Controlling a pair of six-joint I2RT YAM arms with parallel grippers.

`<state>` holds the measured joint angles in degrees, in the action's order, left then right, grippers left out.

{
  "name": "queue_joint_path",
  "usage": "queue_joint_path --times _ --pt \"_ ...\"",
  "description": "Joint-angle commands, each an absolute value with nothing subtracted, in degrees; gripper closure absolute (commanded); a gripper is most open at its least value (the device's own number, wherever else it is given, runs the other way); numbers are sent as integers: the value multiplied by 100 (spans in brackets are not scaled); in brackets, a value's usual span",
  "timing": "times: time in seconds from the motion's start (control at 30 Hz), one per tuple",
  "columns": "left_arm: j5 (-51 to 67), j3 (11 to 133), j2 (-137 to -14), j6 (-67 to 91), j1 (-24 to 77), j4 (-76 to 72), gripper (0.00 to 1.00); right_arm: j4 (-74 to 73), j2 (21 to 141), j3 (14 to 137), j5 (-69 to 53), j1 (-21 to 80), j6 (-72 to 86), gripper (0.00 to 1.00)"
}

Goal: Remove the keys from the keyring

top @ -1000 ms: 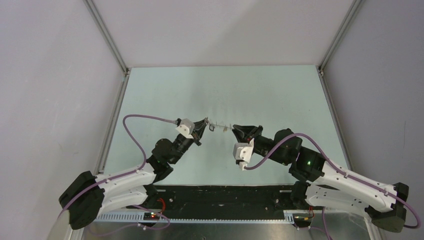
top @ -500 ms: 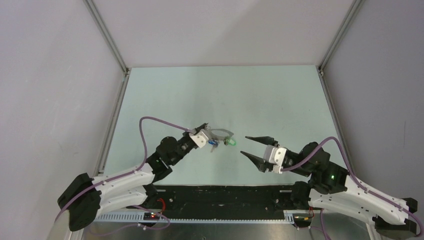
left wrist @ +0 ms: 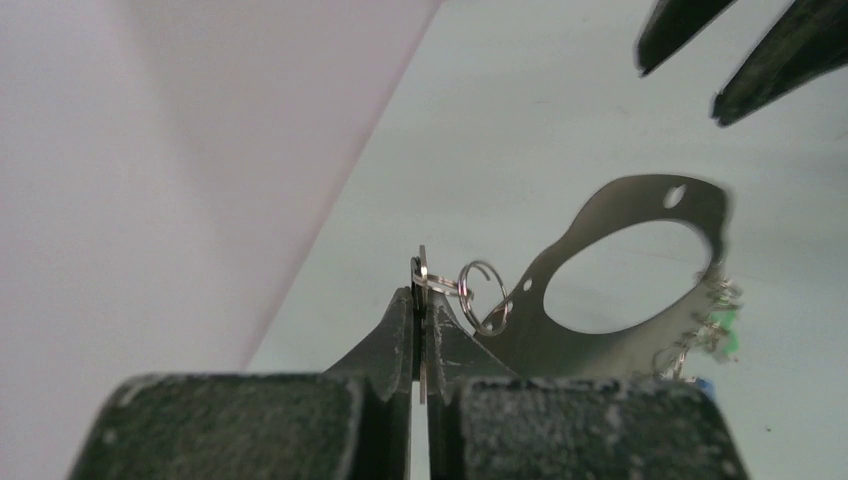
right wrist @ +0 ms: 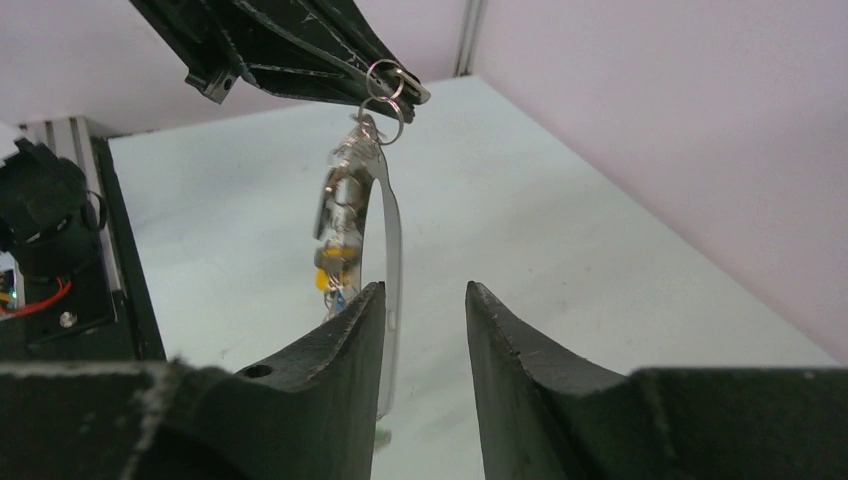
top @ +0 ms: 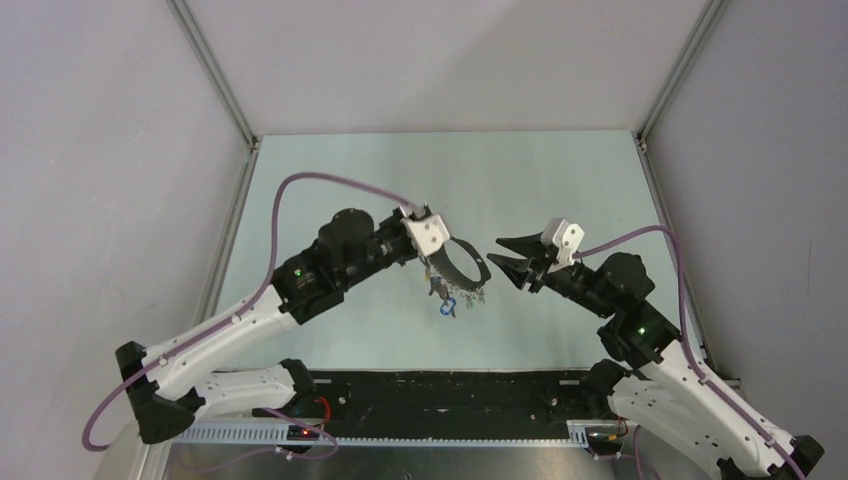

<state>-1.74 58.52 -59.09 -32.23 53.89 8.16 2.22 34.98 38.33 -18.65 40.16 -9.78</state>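
Observation:
My left gripper (top: 432, 238) is shut on a thin flat silver key (left wrist: 422, 290), seen edge-on. Small split rings (left wrist: 483, 297) link that key to the keyring (left wrist: 700, 205), a large flat grey loop with small holes. The loop hangs in the air below the left gripper (left wrist: 420, 300). Several keys (top: 455, 297) with green and blue heads dangle from the loop's lower side. My right gripper (top: 505, 256) is open and empty, just right of the keyring (top: 465, 265). In the right wrist view the keyring (right wrist: 391, 240) hangs edge-on just beyond the right gripper (right wrist: 425, 300).
The pale green table top (top: 560, 180) lies below both grippers. Grey walls with metal corner posts (top: 215, 75) close the left, right and back sides. A black rail (top: 450, 390) runs along the near edge.

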Motion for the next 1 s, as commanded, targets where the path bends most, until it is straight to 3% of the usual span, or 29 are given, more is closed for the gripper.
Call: queue_joint_path --times 0.0,0.3,0.43,0.97 --pt "-2156 6783 -6253 -2012 5397 2558 100 1069 3740 3866 -2678 3853 -709 61" --pt "-2916 5914 -6013 -1773 5397 1541 100 2022 4696 3867 -2990 3686 -695 67" --pt "-3481 5564 -5898 -900 5396 993 100 2505 5090 3867 -3167 3686 -687 67" --pt "-3280 5069 -5185 -644 5441 450 100 3039 5788 3861 -3528 4040 -685 74"
